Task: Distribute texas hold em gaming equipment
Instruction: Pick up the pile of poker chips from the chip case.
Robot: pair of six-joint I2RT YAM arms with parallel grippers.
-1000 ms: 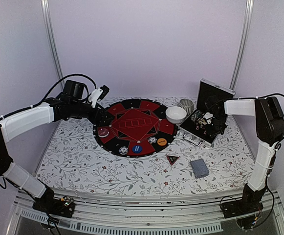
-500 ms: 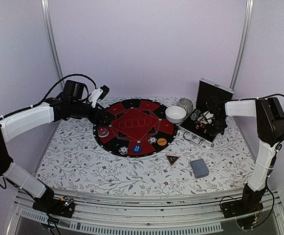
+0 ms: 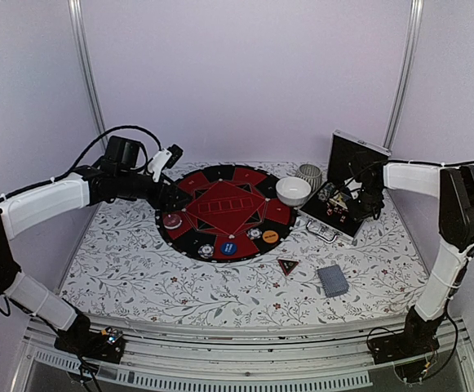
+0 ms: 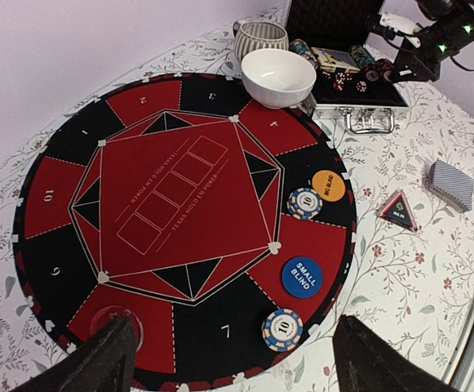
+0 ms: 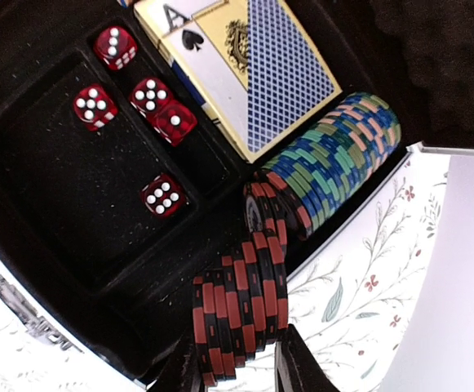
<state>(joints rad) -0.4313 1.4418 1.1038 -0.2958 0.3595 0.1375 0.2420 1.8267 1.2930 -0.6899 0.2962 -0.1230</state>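
The left gripper (image 4: 232, 327) hangs over the near-left rim of the round poker mat (image 4: 188, 196), its claw spread wide and holding nothing.

On the mat there are five small round pieces:
- One reddish disc (image 3: 172, 220) lies at the mat's left edge.
- Two striped-edge poker chips lie along the near-right part, the first chip (image 4: 282, 329) at the near rim and the second chip (image 4: 305, 203) farther in.
- One blue disc (image 4: 302, 278) marked SMALL BLIND lies between the two chips.
- One orange disc (image 4: 329, 185) lies just beside the second chip.

One white bowl (image 4: 278, 77) sits on the mat's far-right edge. One ribbed grey cup (image 4: 261, 37) stands just behind it, off the mat.

Right of the mat on the flowered cloth lies one black-red triangular marker (image 4: 399, 211). One deck of playing cards (image 4: 451, 183), backs up, lies farther right.

Off the mat's far-right side stands one open black case (image 4: 359, 98). In the right wrist view the case holds:
- five red dice (image 5: 163, 194);
- one card box (image 5: 245, 73) showing the ace of spades;
- one row of blue and green chips (image 5: 334, 163).

The right gripper (image 5: 237, 363) is at the case's edge, its claw pinching a red-and-black chip stack (image 5: 237, 302) from both ends. The number of chips in the stack cannot be told for certain.
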